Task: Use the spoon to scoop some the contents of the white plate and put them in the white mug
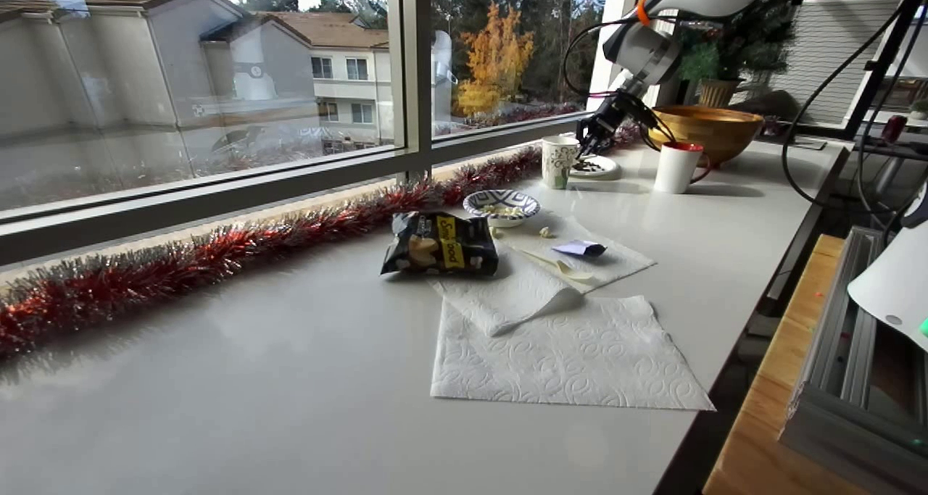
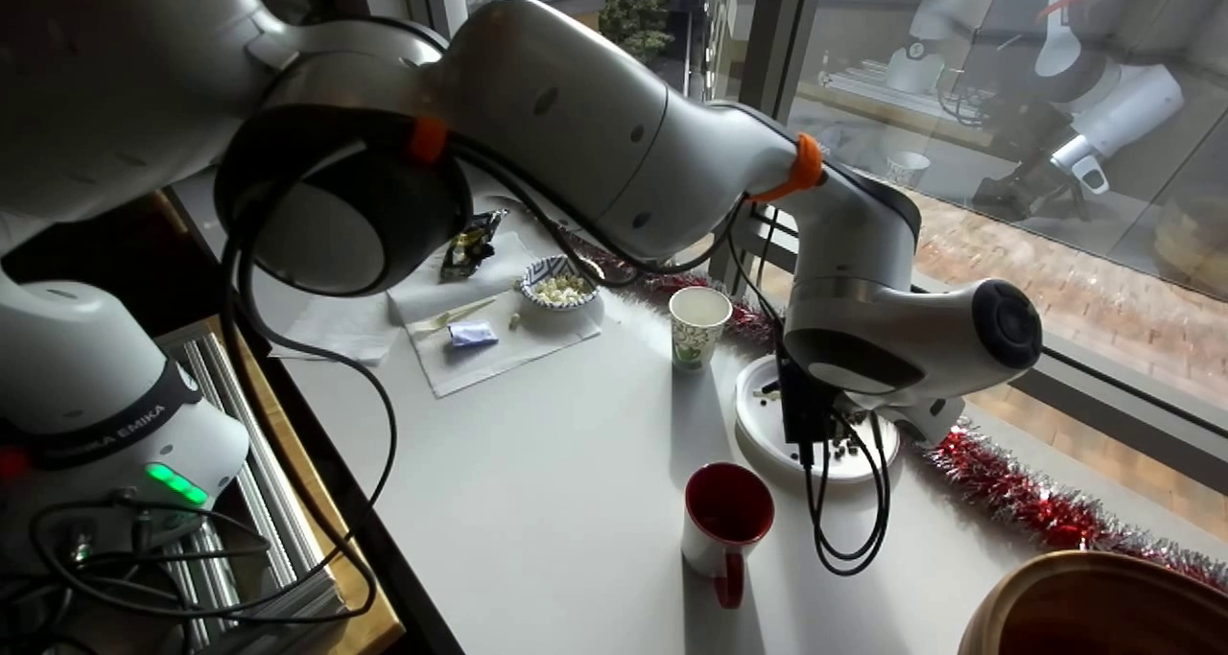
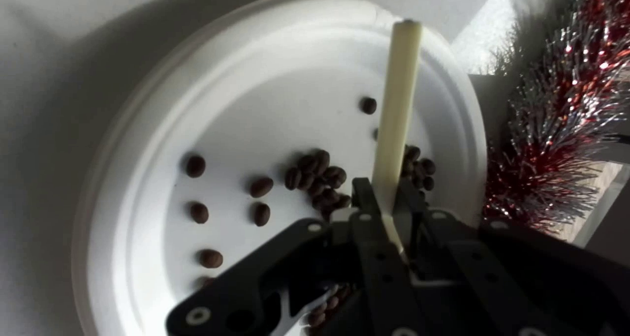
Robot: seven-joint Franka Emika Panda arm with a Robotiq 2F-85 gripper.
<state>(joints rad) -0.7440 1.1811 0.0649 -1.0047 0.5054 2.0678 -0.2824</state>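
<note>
Wrist view: gripper (image 3: pixel 385 191) blots out one end of the spoon (image 3: pixel 397 100), part of the white plate (image 3: pixel 266 114); near right in an exterior view, golden-brown bowl (image 2: pixel 1094 607) cut off!

Place: a lab or an office, by the look of it; can't call which!
Robot arm (image 2: pixel 595 128): there it is, stretched across the upper frame in an exterior view, base (image 2: pixel 110 425) at lower left lettered "Emika", metal rails (image 1: pixel 841 328) and looping cables (image 2: pixel 392 434) beside it. Lab signs, all!
Window (image 1: pixel 410 75): huge panes filling the upper left in an exterior view, buildings (image 1: pixel 246 82) outside.
Table (image 1: pixel 254 393): long and white, and look, a snack bag (image 1: pixel 441 245) and paper towels (image 1: pixel 565 357) mid-frame, break-room stuff!
Tinsel (image 1: pixel 304 233): red and silver, tracing the window's foot. And a potted plant (image 1: pixel 728 54), upper right!
</note>
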